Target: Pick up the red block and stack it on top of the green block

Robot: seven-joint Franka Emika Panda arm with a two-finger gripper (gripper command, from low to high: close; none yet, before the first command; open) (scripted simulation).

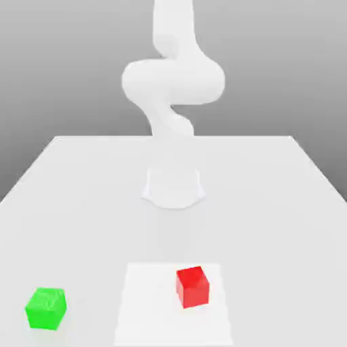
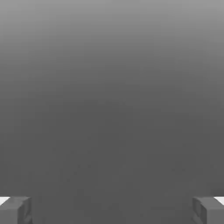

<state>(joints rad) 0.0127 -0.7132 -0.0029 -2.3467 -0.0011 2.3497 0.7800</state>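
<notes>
White table (image 1: 173, 237) beneath a grey backdrop, red block (image 1: 193, 287) on a pale square (image 1: 152, 305), green block (image 1: 46, 309) beyond that square toward the exterior view's left, gripper (image 2: 112, 211) with fingers wide apart

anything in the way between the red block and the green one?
Nothing visible. In the exterior view the red block sits on the white square, the green block off toward the exterior view's left, with just bare square and tabletop between them.
</notes>
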